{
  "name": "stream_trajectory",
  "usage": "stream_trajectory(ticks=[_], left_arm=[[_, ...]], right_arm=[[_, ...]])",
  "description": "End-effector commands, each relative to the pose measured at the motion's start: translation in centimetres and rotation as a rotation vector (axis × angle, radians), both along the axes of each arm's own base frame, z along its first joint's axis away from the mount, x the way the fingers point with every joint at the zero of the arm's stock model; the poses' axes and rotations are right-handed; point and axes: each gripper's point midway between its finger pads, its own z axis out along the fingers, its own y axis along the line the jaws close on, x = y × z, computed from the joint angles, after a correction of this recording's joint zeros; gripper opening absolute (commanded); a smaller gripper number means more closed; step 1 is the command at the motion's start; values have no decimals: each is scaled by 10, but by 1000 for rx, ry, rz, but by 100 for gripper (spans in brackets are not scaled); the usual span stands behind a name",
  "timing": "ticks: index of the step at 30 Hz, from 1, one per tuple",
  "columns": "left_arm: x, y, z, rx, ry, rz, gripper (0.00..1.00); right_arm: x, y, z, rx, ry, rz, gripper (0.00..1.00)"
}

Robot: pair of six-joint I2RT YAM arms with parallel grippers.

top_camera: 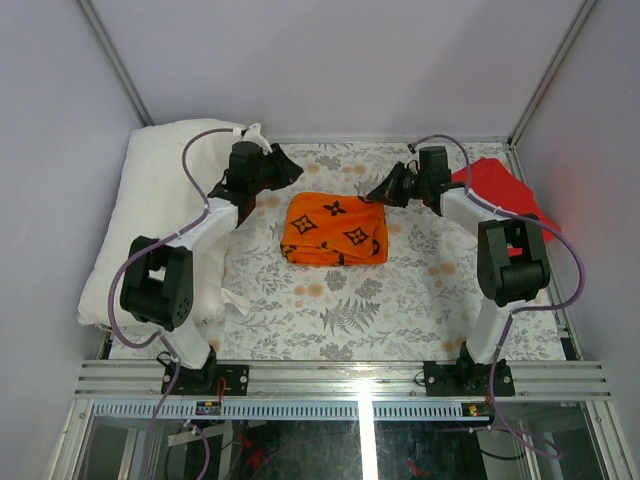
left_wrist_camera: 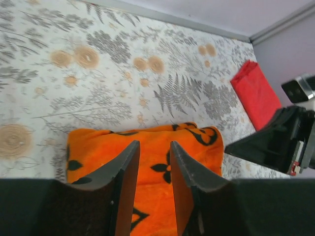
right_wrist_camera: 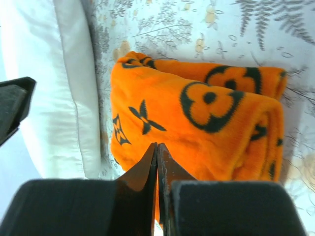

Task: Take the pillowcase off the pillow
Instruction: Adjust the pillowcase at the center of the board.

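The orange pillowcase (top_camera: 336, 229) with black motifs lies folded flat in the middle of the table, apart from the pillow. The plain white pillow (top_camera: 150, 200) lies along the left edge. My left gripper (top_camera: 288, 168) hovers just behind the pillowcase's left end; in the left wrist view its jaws (left_wrist_camera: 154, 143) are open and empty over the orange fabric (left_wrist_camera: 93, 147). My right gripper (top_camera: 378, 192) is beside the pillowcase's back right corner; in the right wrist view it (right_wrist_camera: 157, 145) is shut on nothing, above the pillowcase (right_wrist_camera: 206, 123), with the pillow (right_wrist_camera: 44, 73) beyond.
A plain red folded cloth (top_camera: 500, 185) lies at the back right, behind the right arm; it also shows in the left wrist view (left_wrist_camera: 256, 93). A floral-patterned covering (top_camera: 340, 310) spreads over the table. Grey walls and metal frame rails enclose the table.
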Motion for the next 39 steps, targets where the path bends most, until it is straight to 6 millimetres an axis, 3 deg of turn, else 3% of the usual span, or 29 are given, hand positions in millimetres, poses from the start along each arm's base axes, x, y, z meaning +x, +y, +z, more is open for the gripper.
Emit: stream_trajectory(ticks=[1, 9, 13, 16, 19, 22, 24, 26, 27, 31, 34, 36, 39], left_arm=[[3, -16, -21, 22, 20, -42, 31], [23, 4, -114, -12, 234, -2, 29], [21, 18, -140, -24, 290, 32, 29], [23, 25, -127, -32, 266, 46, 29], [26, 34, -85, 6, 189, 69, 33], [17, 46, -39, 48, 112, 107, 50], [0, 52, -4, 52, 44, 130, 65], [-23, 50, 13, 63, 3, 137, 76], [-37, 46, 18, 88, -14, 149, 78], [-104, -1, 16, 179, -28, 87, 82], [-156, -33, 2, 163, -11, 10, 71], [-183, -44, -13, 132, 25, -34, 49], [-213, -45, -49, 130, 99, -55, 28]], right_arm=[[12, 25, 13, 59, -49, 40, 0], [38, 1, -58, 78, 79, -25, 0], [34, -11, -74, 65, 102, -52, 0], [33, -14, -70, 61, 101, -53, 0], [32, -13, -47, 64, 65, -42, 0], [31, -17, -12, 36, -3, -39, 0], [28, -24, 11, -2, -54, -50, 5], [26, -31, 32, -41, -104, -71, 19], [25, -34, 40, -62, -125, -83, 24], [36, -51, 52, -175, -164, -125, 49], [59, -61, 51, -278, -161, -124, 59], [75, -62, 32, -327, -120, -100, 60], [93, -59, 10, -358, -80, -55, 59]])
